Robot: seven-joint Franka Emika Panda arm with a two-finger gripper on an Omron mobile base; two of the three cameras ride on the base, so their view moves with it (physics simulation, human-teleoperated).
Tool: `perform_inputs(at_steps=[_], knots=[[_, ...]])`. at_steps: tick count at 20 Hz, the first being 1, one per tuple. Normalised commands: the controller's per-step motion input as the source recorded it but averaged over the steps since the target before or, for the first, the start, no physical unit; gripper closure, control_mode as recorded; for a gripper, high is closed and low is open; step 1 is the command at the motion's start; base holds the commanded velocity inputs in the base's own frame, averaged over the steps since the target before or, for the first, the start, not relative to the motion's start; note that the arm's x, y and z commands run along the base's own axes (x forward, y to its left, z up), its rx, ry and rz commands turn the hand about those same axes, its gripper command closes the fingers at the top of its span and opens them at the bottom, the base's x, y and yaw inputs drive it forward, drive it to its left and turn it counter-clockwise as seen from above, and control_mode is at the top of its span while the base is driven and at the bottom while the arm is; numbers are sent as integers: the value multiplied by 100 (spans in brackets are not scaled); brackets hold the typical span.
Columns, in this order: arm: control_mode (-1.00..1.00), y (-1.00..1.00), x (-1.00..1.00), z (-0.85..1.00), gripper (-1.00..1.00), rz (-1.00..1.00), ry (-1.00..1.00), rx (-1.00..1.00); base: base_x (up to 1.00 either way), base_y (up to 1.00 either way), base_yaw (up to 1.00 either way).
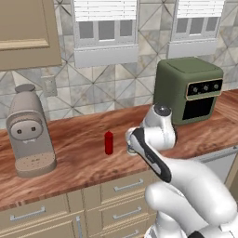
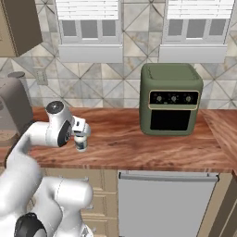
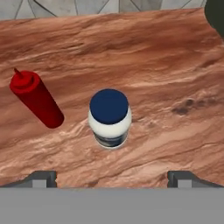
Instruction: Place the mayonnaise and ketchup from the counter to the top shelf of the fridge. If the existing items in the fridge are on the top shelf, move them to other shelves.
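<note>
The mayonnaise [image 3: 109, 118], a squat creamy jar with a dark blue lid, stands upright on the wood-grain counter [image 3: 166, 65]. My gripper [image 3: 112, 178] hangs open above and short of it, its fingertips [image 3: 41, 177] spread wide on either side and touching nothing. From the right base view the gripper [image 2: 82, 135] points down toward the mayonnaise [image 2: 81, 145]. The ketchup [image 3: 37, 103], a slim red bottle, stands a short way beside the jar; it is also upright on the counter [image 1: 79, 158] as the ketchup [image 1: 109, 142] left of my arm. The fridge, its top shelf and the existing items are out of view.
A green air fryer [image 2: 171, 99] sits on the counter to the right, also seen as the air fryer [image 1: 188, 88]. A grey coffee machine [image 1: 29, 132] stands at the left. The tiled wall and windows close off the back. Beige drawers [image 1: 116, 186] and a dishwasher front [image 2: 166, 203] lie below.
</note>
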Motion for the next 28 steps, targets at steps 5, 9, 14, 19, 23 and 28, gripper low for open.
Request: perform_inputs(at_steps=[5, 9, 14, 19, 23, 28], knots=[[-100, 9, 53, -31, -100, 0, 0, -1, 0, 0, 0], [-100, 0, 36, -15, -100, 0, 0, 0, 0, 0, 0], [-100, 0, 25, -10, -100, 0, 0, 0, 0, 0, 0], [-100, 0, 10, -17, -100, 0, 0, 0, 0, 0, 0], [-100, 0, 5, -18, -100, 0, 0, 0, 0, 0, 0], [-100, 3, 13, -18, -100, 0, 0, 0, 0, 0, 0]])
